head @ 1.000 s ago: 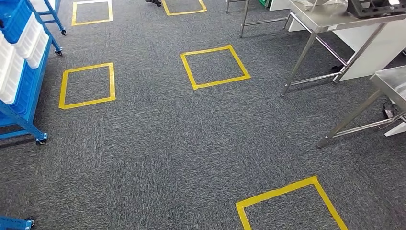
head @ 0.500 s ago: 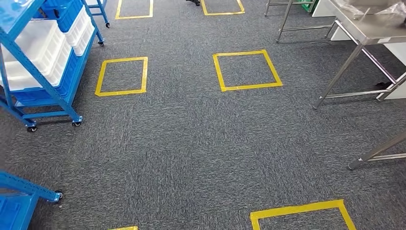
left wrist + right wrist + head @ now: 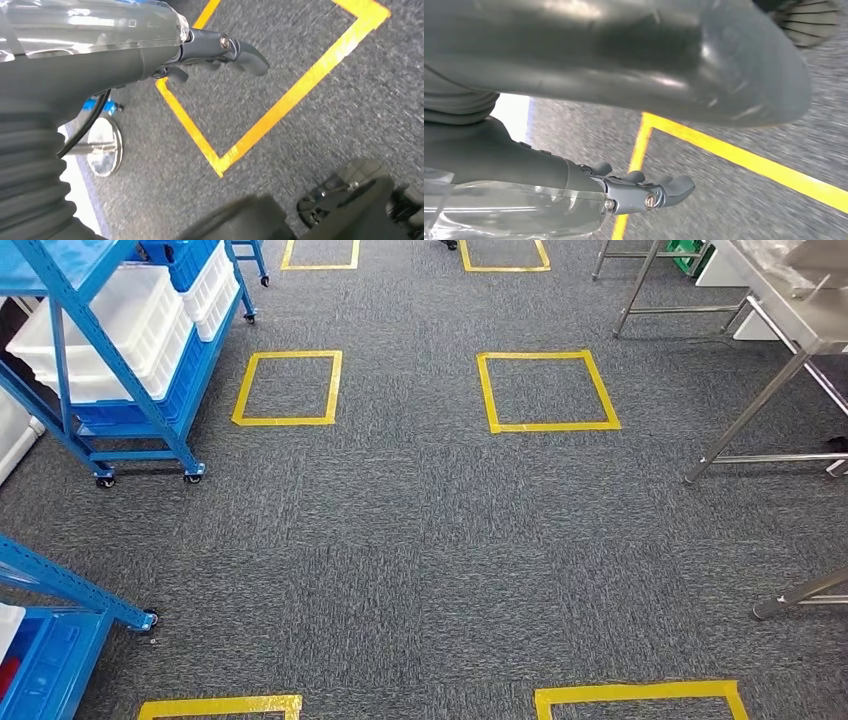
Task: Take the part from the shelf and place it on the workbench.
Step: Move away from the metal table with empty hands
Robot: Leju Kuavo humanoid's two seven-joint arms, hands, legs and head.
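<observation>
The blue metal wheeled shelf [image 3: 120,390] stands at the left edge of the grey carpet floor [image 3: 420,540], carrying white plastic bins [image 3: 100,335] stacked over blue plastic crates [image 3: 190,260]; their contents cannot be made out. A second blue crate [image 3: 40,670], cut off at the lower left corner, shows something red inside (too small to identify). The part itself cannot be picked out among the bins, so its place relative to either robot hand cannot be told. The left robot hand [image 3: 220,50] hangs over yellow tape squares [image 3: 288,388] on the carpet, fingers loosely apart and grasping nothing. The right robot hand [image 3: 649,192] hangs likewise, released. The steel-legged desk [image 3: 790,320] is cropped at the upper right corner.
</observation>
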